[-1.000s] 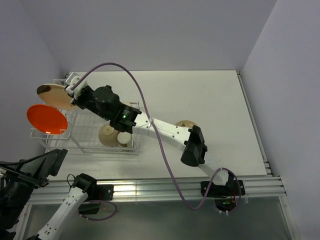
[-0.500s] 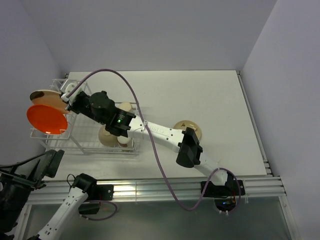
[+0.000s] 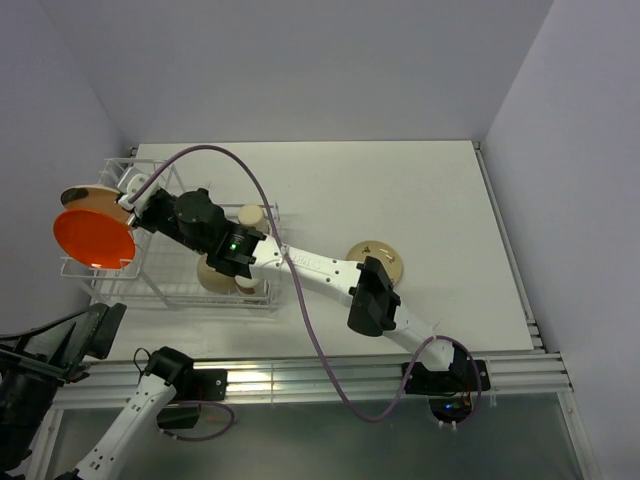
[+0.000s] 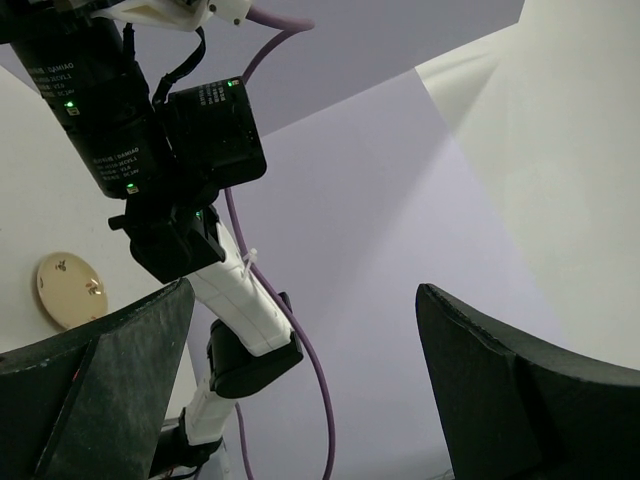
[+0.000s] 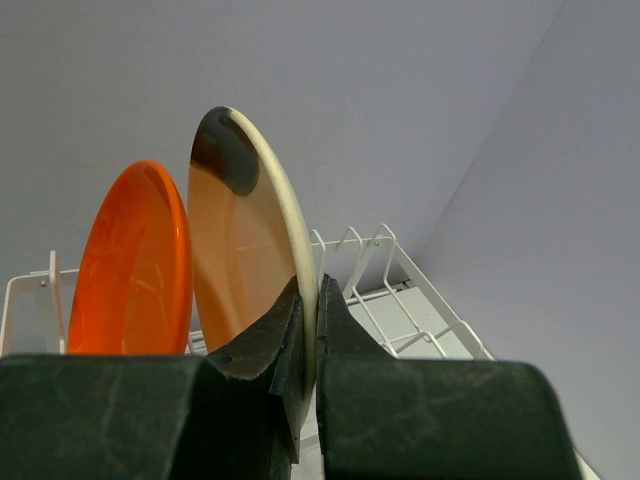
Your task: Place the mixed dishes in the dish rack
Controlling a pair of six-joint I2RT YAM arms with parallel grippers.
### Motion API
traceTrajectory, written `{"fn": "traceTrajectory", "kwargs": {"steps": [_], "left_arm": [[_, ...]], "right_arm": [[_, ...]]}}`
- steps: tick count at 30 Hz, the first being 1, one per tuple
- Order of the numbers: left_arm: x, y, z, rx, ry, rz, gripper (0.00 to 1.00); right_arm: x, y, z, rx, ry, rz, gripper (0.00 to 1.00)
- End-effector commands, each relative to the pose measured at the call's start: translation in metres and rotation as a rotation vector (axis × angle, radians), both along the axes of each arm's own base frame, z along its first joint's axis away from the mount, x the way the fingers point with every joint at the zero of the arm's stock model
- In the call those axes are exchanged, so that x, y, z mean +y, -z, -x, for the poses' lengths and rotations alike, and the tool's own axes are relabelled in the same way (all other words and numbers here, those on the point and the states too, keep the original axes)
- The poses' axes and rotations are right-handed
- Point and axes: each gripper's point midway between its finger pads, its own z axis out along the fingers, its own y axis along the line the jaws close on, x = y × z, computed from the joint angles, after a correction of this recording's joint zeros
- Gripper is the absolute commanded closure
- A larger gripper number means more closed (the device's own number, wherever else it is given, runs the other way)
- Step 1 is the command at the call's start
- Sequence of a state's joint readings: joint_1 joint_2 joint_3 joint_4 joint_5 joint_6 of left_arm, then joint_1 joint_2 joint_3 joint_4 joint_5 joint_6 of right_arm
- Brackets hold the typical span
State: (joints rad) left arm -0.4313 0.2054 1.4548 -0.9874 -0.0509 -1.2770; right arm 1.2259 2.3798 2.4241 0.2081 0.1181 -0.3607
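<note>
Near left: left gripper [image 4: 305,300] spread wide, empty, with matte black fingers. Farther left: white wire dish rack [image 3: 150,262], rounded cream-white bowl [image 3: 213,270] in its low basket, 1 glossy orange plate [image 5: 135,265] upright in the slots. Just beyond: right gripper [image 5: 308,305] pinched tight on the rim of a thin tan dish [image 5: 240,230] with a dark brown patch.

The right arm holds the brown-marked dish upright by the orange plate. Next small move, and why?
Probably ease the right gripper straight down so the cream dish seats in a dish rack slot before releasing. It is pinched by its rim, upright beside the orange plate; its lower edge is hidden.
</note>
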Motion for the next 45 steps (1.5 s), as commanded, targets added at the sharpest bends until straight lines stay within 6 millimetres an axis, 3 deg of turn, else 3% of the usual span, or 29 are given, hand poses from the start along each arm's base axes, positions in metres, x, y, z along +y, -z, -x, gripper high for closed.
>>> {"fn": "traceTrajectory", "kwargs": {"steps": [1, 25, 27, 28, 30, 31, 35, 38, 45], "left_arm": [[0.003, 0.001, 0.002, -0.001, -0.011, 0.019, 0.01], [0.007, 0.0, 0.009, 0.002, -0.015, 0.032, 0.01], [0.006, -0.001, 0.009, 0.001, -0.01, 0.033, 0.01], [0.006, 0.0, 0.008, 0.003, -0.01, 0.034, 0.01], [0.006, 0.0, 0.009, 0.003, -0.011, 0.035, 0.01], [0.006, 0.0, 0.009, 0.003, -0.011, 0.035, 0.01], [0.005, 0.001, 0.009, 0.005, -0.008, 0.036, 0.01], [0.004, 0.002, 0.008, 0.007, -0.007, 0.032, 0.01], [-0.006, 0.007, -0.001, 0.032, 0.021, 0.006, 0.01]], "right_arm": [[-0.004, -0.048, 0.013, -0.042, -0.011, -0.133, 1.0], [0.01, -0.008, 0.005, 0.014, 0.0, -0.093, 0.99], [0.009, -0.009, 0.004, 0.016, 0.006, -0.092, 0.89], [0.008, -0.011, 0.005, 0.019, 0.006, -0.098, 0.72], [0.006, -0.011, 0.004, 0.026, 0.012, -0.096, 0.57], [0.004, -0.013, 0.003, 0.031, 0.021, -0.104, 0.43], [-0.006, -0.027, 0.003, 0.037, 0.039, -0.122, 0.13], [-0.013, -0.04, 0.003, 0.031, 0.047, -0.131, 0.07], [-0.032, -0.06, 0.001, 0.029, 0.069, -0.133, 0.05]]}}
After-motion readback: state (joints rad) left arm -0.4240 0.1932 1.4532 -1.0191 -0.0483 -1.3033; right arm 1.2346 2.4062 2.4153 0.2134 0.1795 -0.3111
